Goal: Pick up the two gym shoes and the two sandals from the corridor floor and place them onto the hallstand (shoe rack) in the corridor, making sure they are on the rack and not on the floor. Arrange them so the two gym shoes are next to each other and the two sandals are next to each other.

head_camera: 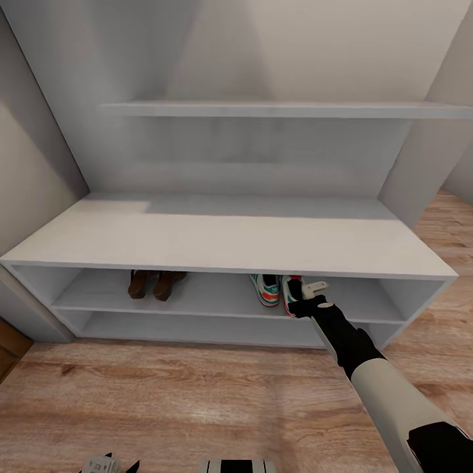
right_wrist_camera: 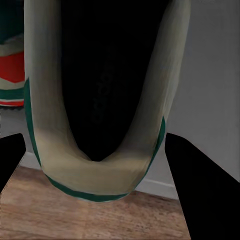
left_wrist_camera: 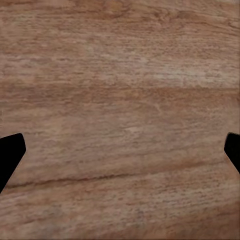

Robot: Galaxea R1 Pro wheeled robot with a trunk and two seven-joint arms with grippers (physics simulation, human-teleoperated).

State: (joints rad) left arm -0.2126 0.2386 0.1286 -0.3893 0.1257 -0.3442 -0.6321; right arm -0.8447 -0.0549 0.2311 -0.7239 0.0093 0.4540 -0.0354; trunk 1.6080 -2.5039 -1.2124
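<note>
Right gripper (head_camera: pixel 309 297) at gym shoe (right_wrist_camera: pixel 100 100) on hallstand (head_camera: pixel 230 240), sandals (head_camera: pixel 154 284) leftward

Sandals (head_camera: pixel 155 284), gym shoes (head_camera: pixel 276 292) on hallstand shelf (head_camera: pixel 217 299)

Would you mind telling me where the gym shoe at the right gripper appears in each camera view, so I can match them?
Head view: the held gym shoe sits on the hallstand's upper shelf, right of centre, at the right gripper.
Left wrist view: not in it; floor planks.
Right wrist view: its dark opening is central, between the fingers.
Shared landmark: the wood floor.
</note>
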